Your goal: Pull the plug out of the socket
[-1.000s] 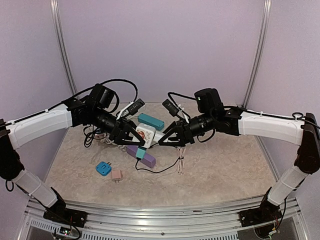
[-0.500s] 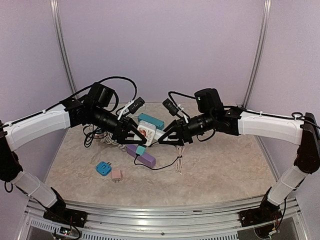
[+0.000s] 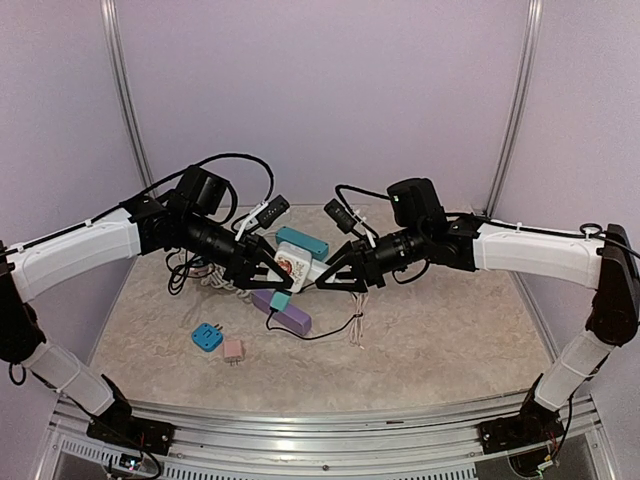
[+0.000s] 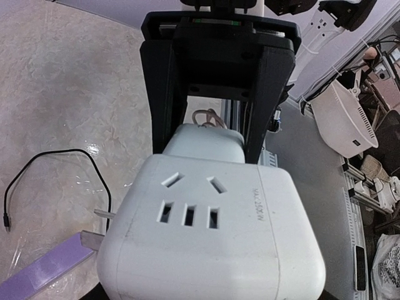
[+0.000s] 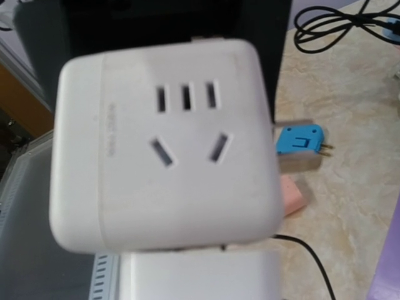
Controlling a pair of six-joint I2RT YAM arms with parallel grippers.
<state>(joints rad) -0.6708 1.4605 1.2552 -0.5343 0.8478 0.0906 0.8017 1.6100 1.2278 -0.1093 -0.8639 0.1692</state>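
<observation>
- Two grippers meet over the centre of the table (image 3: 450, 330).
- The left gripper (image 3: 272, 268) is part-open, clamped across the white socket cube (image 3: 292, 264).
- The right gripper (image 3: 328, 278) stands narrower, clamped on the white plug (image 3: 318, 271).
- The plug sits flush against the socket cube, both raised off the table.

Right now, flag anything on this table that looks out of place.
Nothing looks damaged or spilled. The white socket cube is held above the table between the left tool and right tool. A blue plug and a pink plug lie loose below.
</observation>
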